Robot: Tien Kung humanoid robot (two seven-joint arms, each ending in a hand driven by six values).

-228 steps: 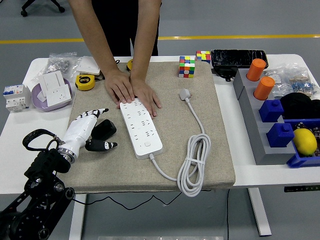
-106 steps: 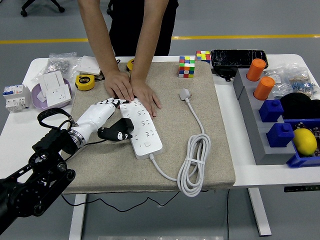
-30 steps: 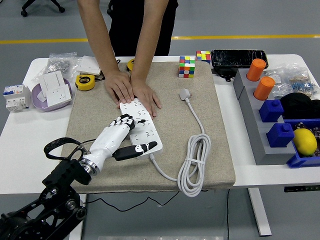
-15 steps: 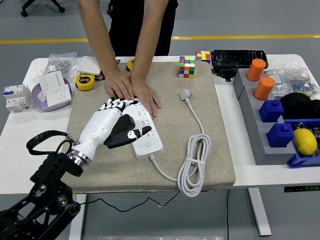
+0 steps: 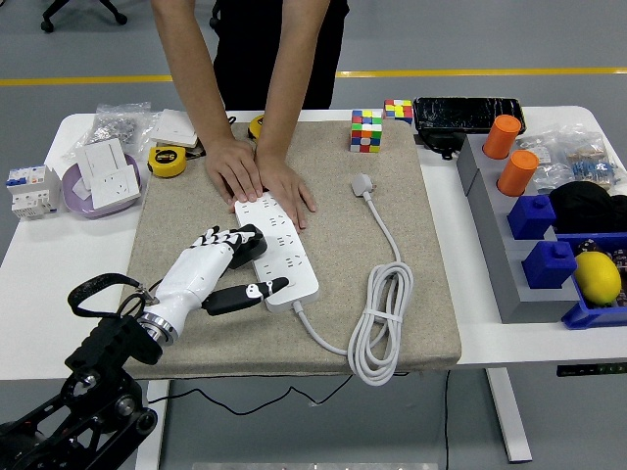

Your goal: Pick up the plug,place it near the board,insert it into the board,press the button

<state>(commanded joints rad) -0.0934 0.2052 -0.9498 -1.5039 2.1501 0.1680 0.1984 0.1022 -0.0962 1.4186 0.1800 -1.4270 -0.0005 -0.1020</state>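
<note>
A white power strip point(image 5: 278, 251) lies on the beige mat point(image 5: 421, 294), its switch button point(image 5: 288, 283) at the near end. A person's two hands point(image 5: 257, 176) press flat on its far end. My left hand point(image 5: 233, 266) rests at the strip's left edge, fingers point(image 5: 219, 238) lightly bent over that edge and thumb point(image 5: 253, 292) stretched out, its tip just left of the button. It holds nothing that I can see. The white plug point(image 5: 362, 183) lies loose on the mat to the right. Its cord point(image 5: 378, 318) runs back to the strip's near end.
Two colour cubes point(image 5: 366, 129) and a black case point(image 5: 466, 113) sit at the back. Grey and blue bins point(image 5: 534, 245) with orange cylinders and a lemon fill the right side. Tape measures, a purple dish point(image 5: 73, 192) with sockets and a breaker stand at the left.
My left hand has risen and moved back toward the near edge. Its thumb tip has slid from the strip's middle to beside the button. The person's hands, plug and cord have not moved.
</note>
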